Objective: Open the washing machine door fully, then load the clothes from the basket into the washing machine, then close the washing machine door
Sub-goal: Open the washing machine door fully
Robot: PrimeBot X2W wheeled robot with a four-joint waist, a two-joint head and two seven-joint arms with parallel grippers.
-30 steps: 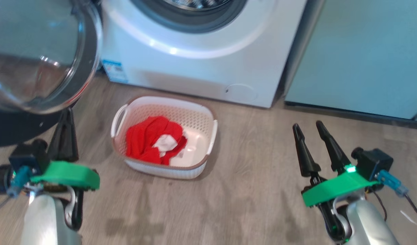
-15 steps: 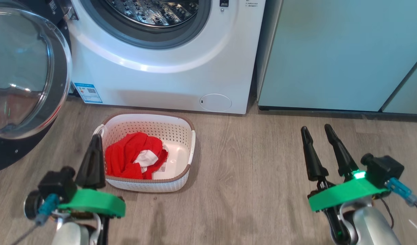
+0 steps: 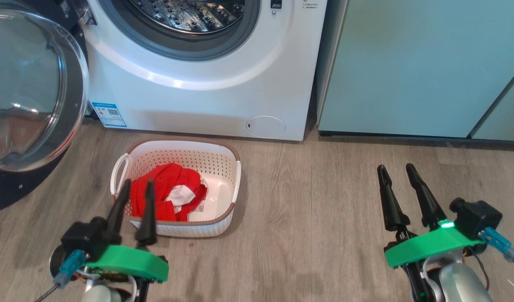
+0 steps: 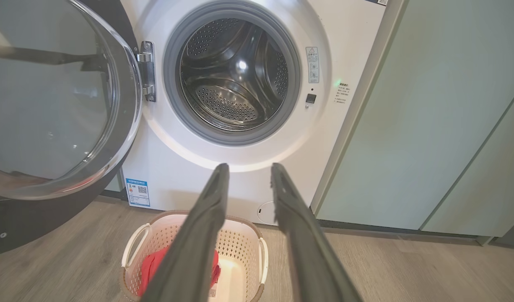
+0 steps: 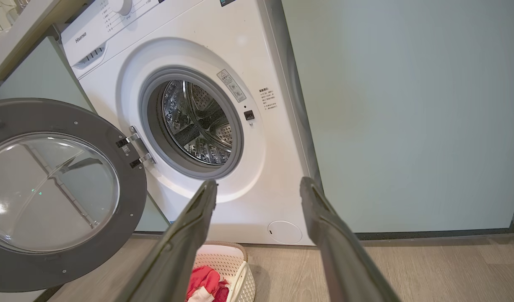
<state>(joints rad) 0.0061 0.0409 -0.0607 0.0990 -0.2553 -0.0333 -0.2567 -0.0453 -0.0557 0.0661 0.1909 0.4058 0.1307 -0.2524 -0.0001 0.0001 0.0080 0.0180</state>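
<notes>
**Loading stage, head view.** The door (image 3: 79,84) stands swung wide to the left of the machine (image 3: 198,100), and the drum (image 3: 190,16) is exposed. The opening step is judged complete. The basket (image 3: 181,139) sits on the floor (image 3: 315,218) just in front of the machine. The clothes (image 3: 164,178) are heaped in its left half, so nothing is loaded yet.

**Change over the last half second.** The camera is steady, and the basket and clothes have not shifted. The left gripper (image 3: 137,183) has turned about its wrist. Its jaws earlier were shut and showed as one dark blade beside the basket's left handle. They now show as two prongs, parted by a narrow gap and empty, lying across the basket's near-left rim and the red heap. The right gripper (image 3: 395,167) has drawn back slightly toward the robot. It hangs well to the right of the basket, jaws released and holding nothing.

**Left wrist view.** The parted jaws point toward the machine front, with the basket and clothes low between them. The gripper appears to be above the basket rather than inside it.

**Reading.** The left arm seems to be lining up for the first pick. That pick calls for a descent into the heap and a closing of the jaws. The narrow gap may take only a single fold. The basket's left wall lies close to the heap and could catch a jaw tip.
</notes>
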